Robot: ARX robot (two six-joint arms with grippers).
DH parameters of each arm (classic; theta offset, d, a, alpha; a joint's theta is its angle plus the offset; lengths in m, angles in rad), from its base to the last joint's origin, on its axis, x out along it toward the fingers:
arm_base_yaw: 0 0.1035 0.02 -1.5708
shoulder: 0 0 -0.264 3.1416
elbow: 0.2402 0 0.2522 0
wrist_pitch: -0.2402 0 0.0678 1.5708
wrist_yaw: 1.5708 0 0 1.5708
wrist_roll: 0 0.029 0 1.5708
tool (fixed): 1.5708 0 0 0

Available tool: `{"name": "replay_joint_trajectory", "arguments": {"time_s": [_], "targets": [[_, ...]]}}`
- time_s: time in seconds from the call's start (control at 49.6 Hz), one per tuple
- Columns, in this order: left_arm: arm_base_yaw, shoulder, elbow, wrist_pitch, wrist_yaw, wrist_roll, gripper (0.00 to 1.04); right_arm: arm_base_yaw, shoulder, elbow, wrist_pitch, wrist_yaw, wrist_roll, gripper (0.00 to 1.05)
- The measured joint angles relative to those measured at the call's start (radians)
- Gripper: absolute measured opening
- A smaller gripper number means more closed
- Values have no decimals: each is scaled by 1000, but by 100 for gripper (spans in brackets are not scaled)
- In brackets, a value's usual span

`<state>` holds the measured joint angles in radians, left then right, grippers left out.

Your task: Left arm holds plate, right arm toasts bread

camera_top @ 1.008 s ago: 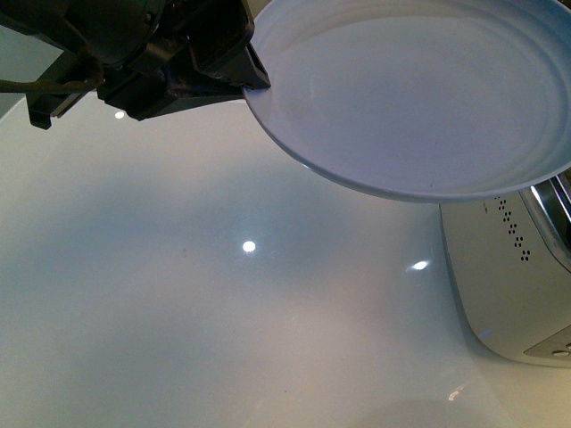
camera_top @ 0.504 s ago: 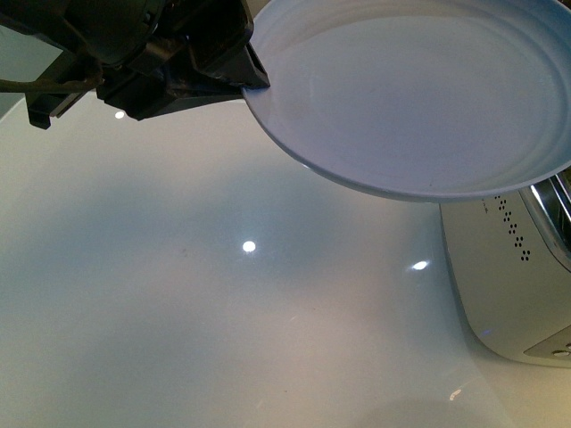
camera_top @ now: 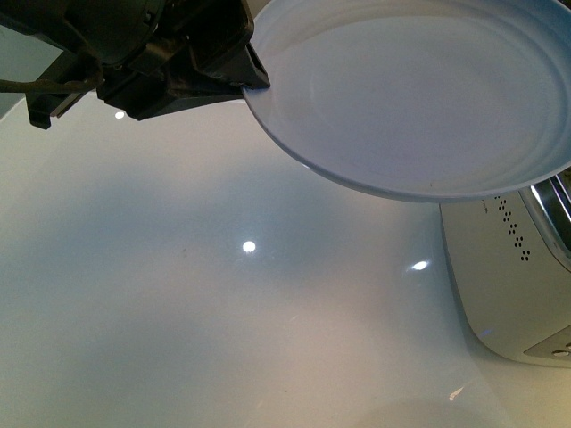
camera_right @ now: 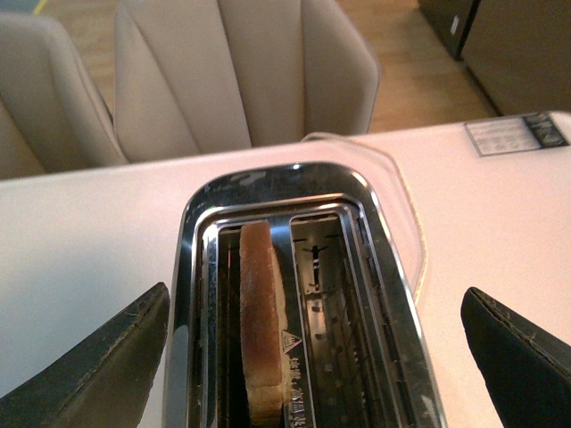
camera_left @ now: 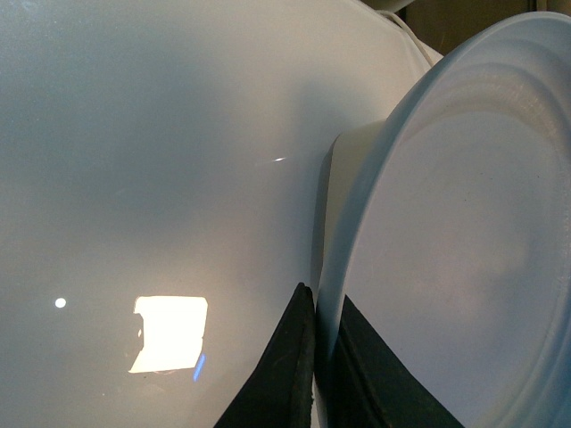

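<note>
- Two black fingers of the left gripper meet on the near-left rim of the pale blue-white plate in the front view. We see the plate held in the air, tilted so its glossy face turns toward us. It hangs above the white table and covers part of the toaster at the right edge. Against the frames from a second and half a second ago, we find no change: gripper, plate and toaster sit where they were.
- From the left wrist view, we see the left gripper drawn narrow. One finger lies on the plate's underside and the other on its face. The rim of the plate is pinched between them, and the glossy table lies beyond.
- From the right wrist view, we see the right gripper spread wide, holding nothing. Its dark fingers are on either side of the chrome toaster, apart from it. The bread slice stands on edge in one of the two slots, crust upward. A white cable lies on the table, and beige chairs stand behind.
</note>
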<state>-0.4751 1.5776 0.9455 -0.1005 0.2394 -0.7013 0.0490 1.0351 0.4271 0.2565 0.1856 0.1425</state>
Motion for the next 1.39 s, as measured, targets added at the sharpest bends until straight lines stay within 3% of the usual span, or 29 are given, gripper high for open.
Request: {"name": "replay_joint_trajectory", "arguments": {"time_s": [0.182, 0.262, 0.323, 0.605, 0.686, 1.392], "targets": [[0, 0, 0, 0, 0, 0, 3, -4, -242, -47, -68, 33, 7, 96], [0, 0, 0, 0, 1, 0, 3, -38, -261, -125, 138, -132, -60, 83], [0, 0, 0, 0, 3, 0, 3, -43, -276, -173, 218, -174, -88, 74], [0, 0, 0, 0, 3, 0, 3, -46, -429, -308, 222, -183, -133, 14], [0, 0, 0, 0, 3, 0, 3, -46, -460, -324, 208, -183, -134, 2], [0, 0, 0, 0, 2, -1, 3, -46, -750, -407, 30, -183, -137, 2]]}}
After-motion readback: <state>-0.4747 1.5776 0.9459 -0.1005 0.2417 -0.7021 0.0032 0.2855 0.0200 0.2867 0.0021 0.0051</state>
